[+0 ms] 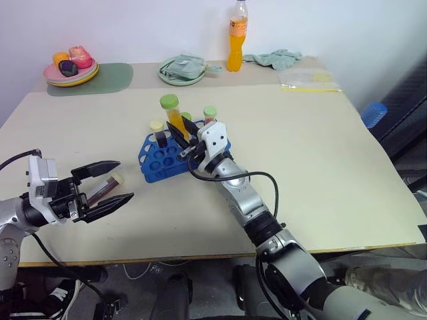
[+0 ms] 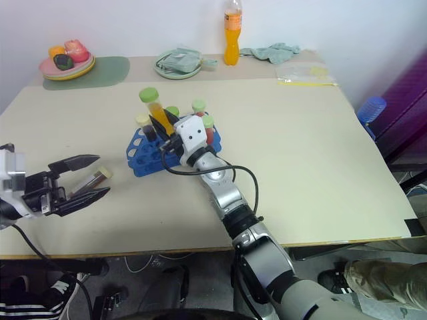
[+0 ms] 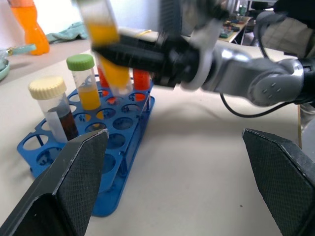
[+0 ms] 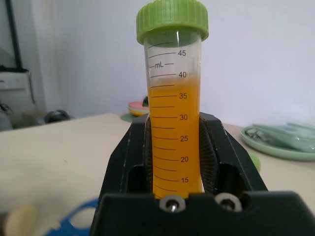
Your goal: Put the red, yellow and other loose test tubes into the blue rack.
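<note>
right claw [image 1: 179, 137]: clamped on the yellow tube [image 1: 175, 115], tilted above the blue rack [image 1: 155, 162]
left claw [image 1: 110, 188]: wide open, empty, beside a loose tube [image 1: 107, 187] on the tabletop [image 1: 320, 147]
risk: could've clipped racked tubes or missed the hole

blue rack [image 1: 160, 160], orange-yellow liquid in the green-capped tube [image 4: 173, 108], cream-capped tube with dark brown stuff [image 3: 55, 110], red tube [image 3: 141, 78], beige worktop [image 1: 320, 160], black claw fingers [image 3: 74, 177], orange bottle [image 1: 236, 33], pink and yellow plates [image 1: 70, 73]
</note>
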Action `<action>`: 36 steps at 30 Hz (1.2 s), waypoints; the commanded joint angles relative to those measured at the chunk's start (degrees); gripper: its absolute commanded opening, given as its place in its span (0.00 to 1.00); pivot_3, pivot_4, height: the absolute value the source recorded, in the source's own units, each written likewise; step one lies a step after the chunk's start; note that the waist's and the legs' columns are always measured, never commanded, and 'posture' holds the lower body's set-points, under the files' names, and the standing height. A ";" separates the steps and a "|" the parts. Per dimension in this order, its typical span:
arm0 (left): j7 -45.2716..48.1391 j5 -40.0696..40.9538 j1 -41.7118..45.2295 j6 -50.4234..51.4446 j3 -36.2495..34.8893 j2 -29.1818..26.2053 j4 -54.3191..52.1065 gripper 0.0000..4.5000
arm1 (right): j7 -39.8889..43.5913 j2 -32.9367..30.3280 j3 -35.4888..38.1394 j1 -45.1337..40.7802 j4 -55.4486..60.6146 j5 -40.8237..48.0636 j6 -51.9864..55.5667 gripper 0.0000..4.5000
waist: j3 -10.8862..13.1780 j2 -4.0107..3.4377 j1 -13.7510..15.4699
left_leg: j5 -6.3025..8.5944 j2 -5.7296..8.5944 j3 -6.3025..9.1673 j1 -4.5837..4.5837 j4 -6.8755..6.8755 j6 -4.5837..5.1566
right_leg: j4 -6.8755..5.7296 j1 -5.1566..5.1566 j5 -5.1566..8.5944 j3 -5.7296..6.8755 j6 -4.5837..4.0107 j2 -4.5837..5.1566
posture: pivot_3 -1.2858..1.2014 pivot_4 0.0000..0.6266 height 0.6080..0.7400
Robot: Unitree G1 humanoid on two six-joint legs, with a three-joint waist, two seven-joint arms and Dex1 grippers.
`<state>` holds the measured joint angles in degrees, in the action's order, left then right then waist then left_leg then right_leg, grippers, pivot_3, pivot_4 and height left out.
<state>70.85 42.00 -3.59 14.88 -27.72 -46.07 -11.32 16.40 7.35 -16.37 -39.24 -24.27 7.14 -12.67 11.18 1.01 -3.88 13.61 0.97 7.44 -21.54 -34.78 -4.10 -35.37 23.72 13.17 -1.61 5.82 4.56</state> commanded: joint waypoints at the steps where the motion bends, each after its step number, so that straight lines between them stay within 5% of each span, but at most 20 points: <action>1: 0.23 0.45 1.60 -0.50 0.38 0.16 0.08 1.00 | 0.82 1.02 1.28 1.89 8.80 2.29 5.42 0.17 | 0.00 0.00 0.07 | 0.00 0.00 0.00 0.00 0.00 0.00 | 0.00 0.00 0.00 0.00 -0.01 0.00 | 0.52 0.24 1.00; 8: -0.16 0.68 2.07 -0.21 0.57 0.32 -0.13 1.00 | 5.46 -5.41 3.51 7.34 23.32 4.73 15.82 0.17 | -0.01 0.01 0.00 | 0.00 0.00 -0.01 -0.05 0.01 0.00 | 0.04 0.03 0.00 0.00 0.00 0.01 | 0.52 0.24 1.00; 21: 0.92 0.07 2.42 -1.35 1.66 0.58 0.86 1.00 | 25.85 -47.92 8.30 13.60 50.78 13.45 59.12 0.17 | 0.01 0.03 1.52 | 0.01 0.00 -0.05 -0.77 -0.28 0.00 | 0.14 0.57 0.01 0.05 0.03 0.07 | 0.52 0.24 1.00; 27: 1.48 -0.75 4.30 -2.33 3.91 1.56 1.62 1.00 | 39.44 -65.00 1.52 14.40 46.66 6.97 52.82 0.17 | 0.00 0.08 1.82 | 0.02 0.02 -0.12 -0.87 -0.34 0.02 | 0.24 0.59 0.03 0.08 0.08 0.13 | 0.52 0.24 1.00; 36: 0.99 -1.08 4.70 -2.82 4.94 2.50 0.96 1.00 | 44.08 -65.77 -6.55 9.39 32.35 -6.37 38.65 0.17 | -0.01 0.12 1.43 | 0.02 0.02 -0.17 -0.85 -0.36 0.01 | 0.24 0.61 -0.01 0.08 0.08 0.13 | 0.52 0.24 1.00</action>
<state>72.03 40.58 1.18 12.98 -22.07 -43.59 -9.12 59.72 -58.24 -23.30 -28.69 9.95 3.18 29.08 11.16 1.13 -2.45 13.63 0.99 7.25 -22.40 -35.16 -4.09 -35.13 24.32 13.16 -1.53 5.91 4.69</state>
